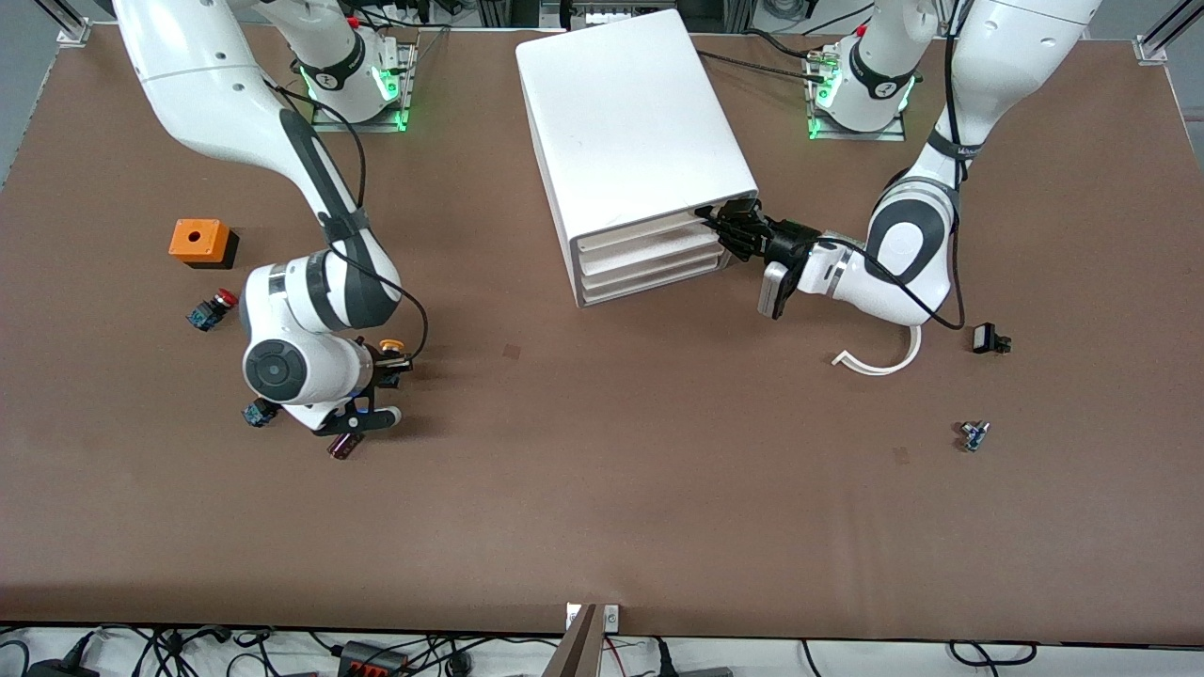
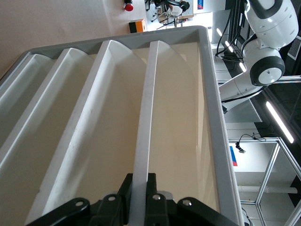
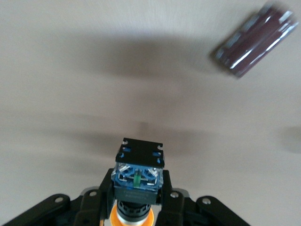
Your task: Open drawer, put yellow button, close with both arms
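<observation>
Fingers of the left gripper (image 1: 726,228) are pinching together on the front lip of the drawer (image 1: 649,228), the top tray of the white cabinet (image 1: 632,122); in the left wrist view the black fingers (image 2: 126,188) are closing on the thin white edge of the drawer (image 2: 143,141), which is showing almost no pull-out from the stack. The right gripper (image 1: 388,362) is hovering over the table (image 1: 602,489) toward the right arm's end, its jaws clamping the yellow button (image 1: 392,347); the right wrist view is showing the yellow button (image 3: 138,176) gripped by its black body, blue base outward, orange cap tucked between the pads. A dark red cylindrical part (image 1: 344,445) is lying just beside that gripper, nearer the front camera. Bare brown table is stretching between the right gripper and the cabinet. A red-capped button (image 1: 211,309) and an orange box (image 1: 199,242) are sitting toward the right arm's end of the table.
</observation>
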You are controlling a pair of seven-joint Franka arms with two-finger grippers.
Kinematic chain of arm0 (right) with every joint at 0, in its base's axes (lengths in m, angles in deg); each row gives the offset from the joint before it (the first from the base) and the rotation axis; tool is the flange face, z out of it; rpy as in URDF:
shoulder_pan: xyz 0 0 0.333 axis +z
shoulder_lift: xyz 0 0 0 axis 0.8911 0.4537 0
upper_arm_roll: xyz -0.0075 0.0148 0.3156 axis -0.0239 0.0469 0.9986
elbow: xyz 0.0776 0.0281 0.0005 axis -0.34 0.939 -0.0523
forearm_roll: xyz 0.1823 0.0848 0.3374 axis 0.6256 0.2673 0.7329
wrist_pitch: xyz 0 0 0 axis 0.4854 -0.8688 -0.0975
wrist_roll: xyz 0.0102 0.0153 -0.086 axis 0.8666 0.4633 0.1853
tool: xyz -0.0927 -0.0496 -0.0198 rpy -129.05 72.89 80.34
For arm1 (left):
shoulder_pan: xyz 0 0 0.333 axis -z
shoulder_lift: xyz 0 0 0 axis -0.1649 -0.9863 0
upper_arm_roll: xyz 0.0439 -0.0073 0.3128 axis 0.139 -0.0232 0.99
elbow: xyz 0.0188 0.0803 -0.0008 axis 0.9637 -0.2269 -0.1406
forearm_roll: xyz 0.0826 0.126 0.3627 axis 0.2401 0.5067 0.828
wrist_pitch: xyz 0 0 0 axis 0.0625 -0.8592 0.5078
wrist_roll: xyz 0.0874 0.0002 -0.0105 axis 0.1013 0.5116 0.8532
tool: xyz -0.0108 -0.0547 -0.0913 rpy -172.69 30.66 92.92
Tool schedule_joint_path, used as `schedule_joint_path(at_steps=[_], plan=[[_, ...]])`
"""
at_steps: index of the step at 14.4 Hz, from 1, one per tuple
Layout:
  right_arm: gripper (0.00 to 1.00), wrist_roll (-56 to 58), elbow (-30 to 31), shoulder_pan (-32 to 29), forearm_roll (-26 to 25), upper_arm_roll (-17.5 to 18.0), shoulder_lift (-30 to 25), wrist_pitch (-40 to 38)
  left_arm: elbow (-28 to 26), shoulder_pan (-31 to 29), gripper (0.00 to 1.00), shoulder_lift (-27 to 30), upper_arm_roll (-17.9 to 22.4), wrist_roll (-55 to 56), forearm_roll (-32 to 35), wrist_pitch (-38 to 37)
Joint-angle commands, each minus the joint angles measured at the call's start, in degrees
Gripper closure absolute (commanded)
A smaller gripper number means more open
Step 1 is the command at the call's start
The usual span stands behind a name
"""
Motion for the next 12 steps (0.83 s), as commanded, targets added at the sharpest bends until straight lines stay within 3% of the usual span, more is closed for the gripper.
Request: schedule_joint_path(at_steps=[1,6,12], plan=[[1.0,0.58,-5.77,0.19,0.38,-0.19,-2.11,-5.79,1.06,-0.42,0.99,0.11,-0.45,-0.59,-1.19,0.02],[1.0,-0.12,-15.89,1.24,0.55,-0.02,-3.59,-14.14,7.99,-0.78,0.99,-5.59,0.16,-0.06,-0.93,0.11],[1.0,0.23,-19.32,5.46,0.64,0.07,-8.0,-15.3,15.73,-3.14,0.99,-11.13,0.69,0.21,1.26,0.2]])
